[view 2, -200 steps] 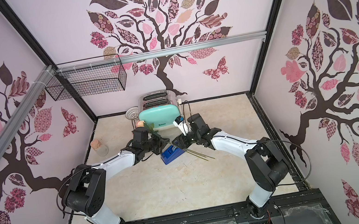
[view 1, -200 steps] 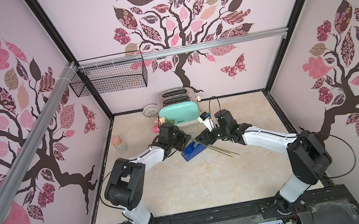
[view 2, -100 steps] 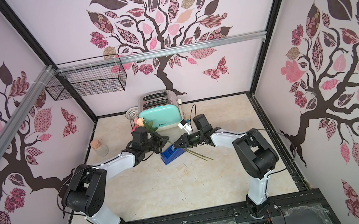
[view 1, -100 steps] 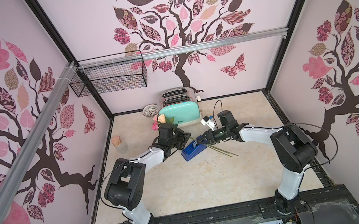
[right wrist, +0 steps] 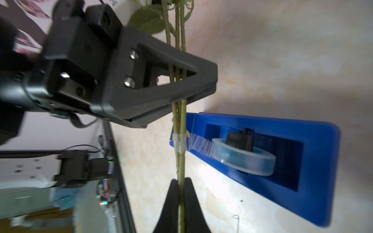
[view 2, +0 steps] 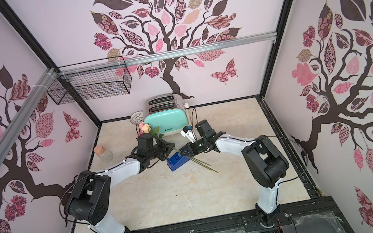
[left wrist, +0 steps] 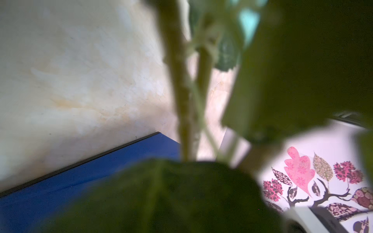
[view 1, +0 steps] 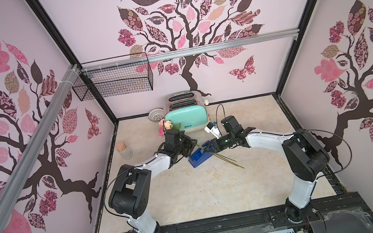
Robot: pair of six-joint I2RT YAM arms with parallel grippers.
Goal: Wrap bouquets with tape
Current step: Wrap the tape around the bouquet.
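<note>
Presently, above the desk (view 1: 193,197), the bouquet (view 2: 146,128) is carried across both tools. Its roses lie beyond the left tool (right wrist: 214,89), and its stems (right wrist: 181,165) are clamped in the right tool (right wrist: 180,181), which is clenched on them. The left tool's jaws are set close about the same stems, but whether they are pinched there cannot be told. If that side is slack, the flower end could sag and the stems could be twisted out of line. The toaster (view 1: 186,119), behind the left tool, could be brushed by the roses if the bouquet were turned widely. The dispenser (right wrist: 302,191) lies on the desk just beside the right tool and is not held down, so it could be dragged or tipped when the strip is pulled. The tape (right wrist: 242,159) is already stuck in a band round the stems between the two tools and is joined to its roll. Wrinkling, self-sticking or peeling is judged likely if it is pulled askew or not cut at the serrated edge.
</note>
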